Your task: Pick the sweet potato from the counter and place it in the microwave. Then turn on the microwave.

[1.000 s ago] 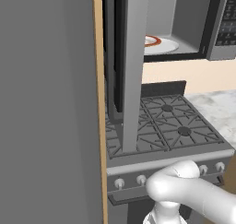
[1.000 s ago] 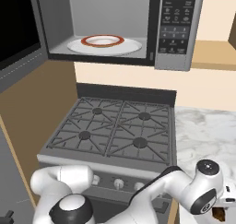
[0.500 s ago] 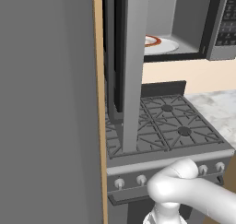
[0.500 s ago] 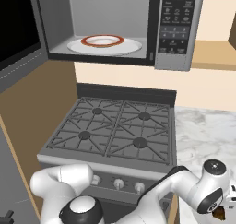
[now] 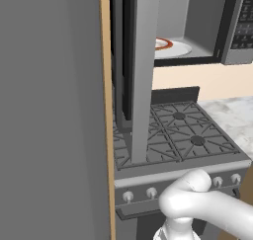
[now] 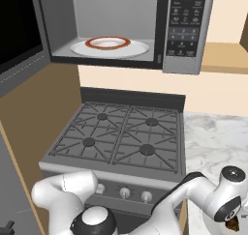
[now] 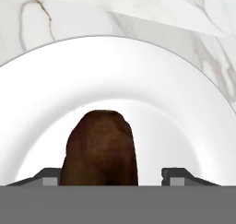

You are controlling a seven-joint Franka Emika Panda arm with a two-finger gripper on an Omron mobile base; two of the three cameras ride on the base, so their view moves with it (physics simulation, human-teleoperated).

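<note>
The sweet potato (image 7: 101, 149), a dark brown lump, lies on a white plate (image 7: 118, 75) on the marbled counter (image 7: 92, 11). My gripper (image 7: 110, 177) is low over it with a finger on each side. The left finger (image 7: 50, 174) is at the potato's edge, and the right finger (image 7: 179, 174) stands a little off it. The jaws are open around the potato. From the right base view, my hand is at the counter's (image 6: 213, 137) near right end, the potato (image 6: 234, 224) just showing under it. The microwave (image 6: 186, 31) hangs above the stove, its door swung open to the left.
A round white plate with an orange-red ring (image 6: 109, 46) sits inside the microwave cavity. The open microwave door (image 5: 141, 61) hangs edge-on over the gas stove (image 6: 121, 139). A tall grey cabinet side (image 5: 49, 110) walls off the left.
My wrist has shifted a little to the right over the counter's near end. The stove, microwave and door stand as before.
</note>
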